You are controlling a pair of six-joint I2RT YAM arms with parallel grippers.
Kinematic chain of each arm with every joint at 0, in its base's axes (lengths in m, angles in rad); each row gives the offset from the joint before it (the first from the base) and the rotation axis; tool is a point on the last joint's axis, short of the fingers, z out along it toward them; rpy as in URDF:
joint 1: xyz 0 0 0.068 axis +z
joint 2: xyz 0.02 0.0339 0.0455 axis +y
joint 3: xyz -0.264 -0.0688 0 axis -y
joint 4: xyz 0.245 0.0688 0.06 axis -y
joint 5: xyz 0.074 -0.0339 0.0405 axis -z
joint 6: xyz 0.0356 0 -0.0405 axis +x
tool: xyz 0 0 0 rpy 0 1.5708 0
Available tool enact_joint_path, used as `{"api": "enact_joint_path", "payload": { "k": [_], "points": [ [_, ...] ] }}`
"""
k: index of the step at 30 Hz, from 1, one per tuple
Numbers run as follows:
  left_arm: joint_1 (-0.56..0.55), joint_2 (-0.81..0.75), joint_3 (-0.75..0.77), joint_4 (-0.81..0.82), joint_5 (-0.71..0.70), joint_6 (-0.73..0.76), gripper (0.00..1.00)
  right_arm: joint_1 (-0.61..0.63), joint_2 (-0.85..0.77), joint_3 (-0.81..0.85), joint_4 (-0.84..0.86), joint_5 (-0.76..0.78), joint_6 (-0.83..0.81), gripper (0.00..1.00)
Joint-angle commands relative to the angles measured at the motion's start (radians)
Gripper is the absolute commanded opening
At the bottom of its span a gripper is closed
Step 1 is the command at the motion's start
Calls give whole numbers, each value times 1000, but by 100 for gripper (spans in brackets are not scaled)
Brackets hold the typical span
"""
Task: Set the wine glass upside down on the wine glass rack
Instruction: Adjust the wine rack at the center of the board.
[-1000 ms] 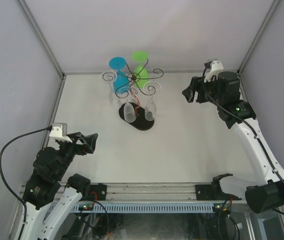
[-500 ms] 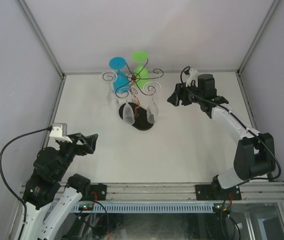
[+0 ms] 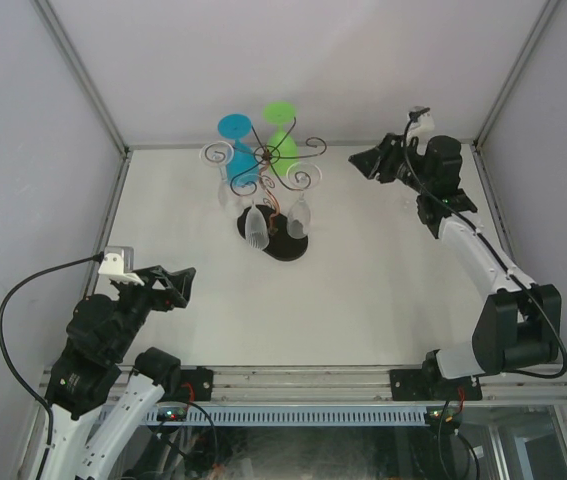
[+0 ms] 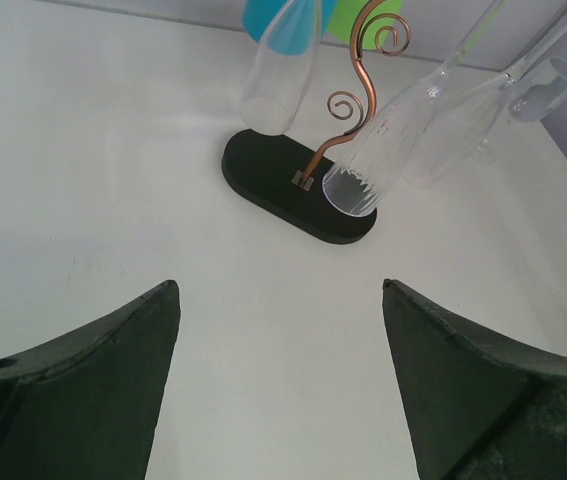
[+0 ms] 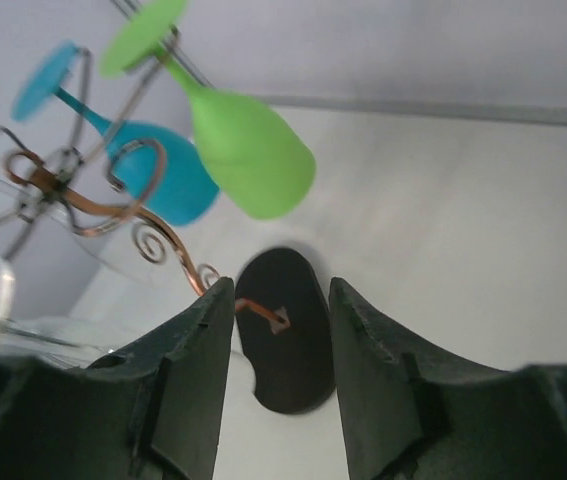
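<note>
The wine glass rack (image 3: 275, 155) stands at the back centre on its black oval base (image 3: 285, 247). Hanging upside down from it are a blue wine glass (image 3: 242, 165), a green wine glass (image 3: 283, 145) and clear ones (image 3: 254, 228). My right gripper (image 3: 361, 164) hovers to the right of the rack and points at it, open and holding nothing. Its wrist view shows the gripper (image 5: 281, 290) framing the base (image 5: 288, 350) below the green glass (image 5: 251, 155). Far off at the near left, my left gripper (image 3: 181, 284) is wide open and empty (image 4: 278, 290).
The enclosure's grey walls and metal frame posts (image 3: 503, 85) close in the white table (image 3: 383, 290) at the back and sides. A rail (image 3: 303, 378) runs along the near edge by the arm bases. A clear glass (image 4: 383, 150) hangs low over the base (image 4: 263, 175).
My right arm swung in toward the rack, then drew back up and to the right. Its jaws have narrowed. The left arm has not moved.
</note>
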Motion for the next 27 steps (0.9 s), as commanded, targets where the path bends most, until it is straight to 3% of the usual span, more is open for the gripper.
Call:
{"api": "enact_joint_path", "payload": {
  "k": [1,15,27],
  "points": [
    [6,-5,-22,38,2,-10,86,-2,-25,39,163,-112,253,41],
    [6,-15,-26,38,0,-12,86,90,89,183,161,-25,486,40],
    [6,-22,-24,37,2,-10,86,114,143,235,91,45,472,44]
  ]
}}
